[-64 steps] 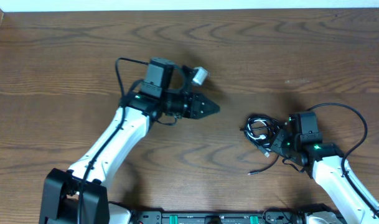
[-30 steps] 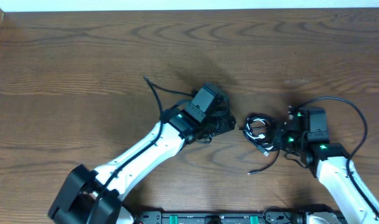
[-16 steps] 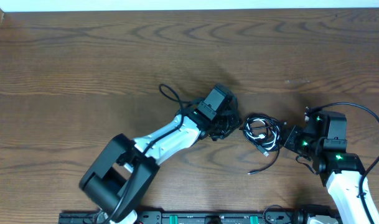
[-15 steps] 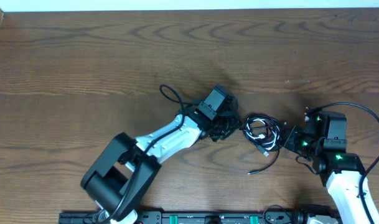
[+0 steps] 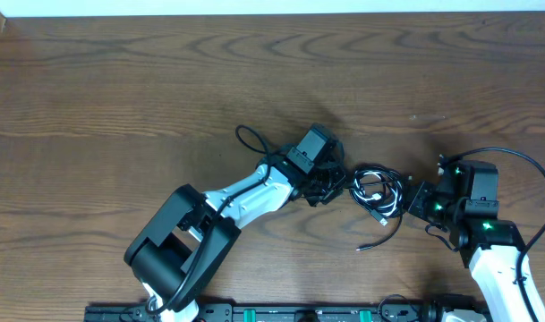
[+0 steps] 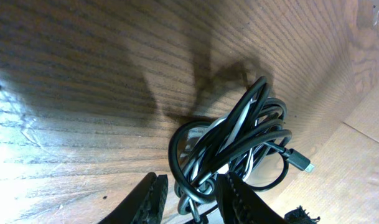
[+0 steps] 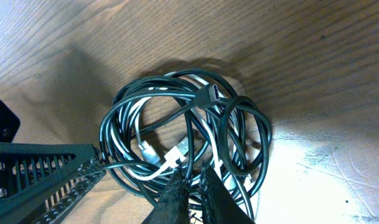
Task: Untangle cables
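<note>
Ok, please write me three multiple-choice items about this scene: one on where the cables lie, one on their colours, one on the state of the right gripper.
1. Where does the cable bundle lie?
A) hanging in the air
B) between the left gripper and the right gripper
C) under a cloth

2. Which colours do the cords have?
A) red and blue
B) all yellow
C) black and white

3. How do the right gripper's jaws stand?
A) almost together
B) wide open
C) around a cup

Answers:
1 B, the overhead view shows a gripper at each side of the bundle.
2 C, a white cord winds among black ones.
3 A, the right wrist view shows hardly any gap between its fingers.
</note>
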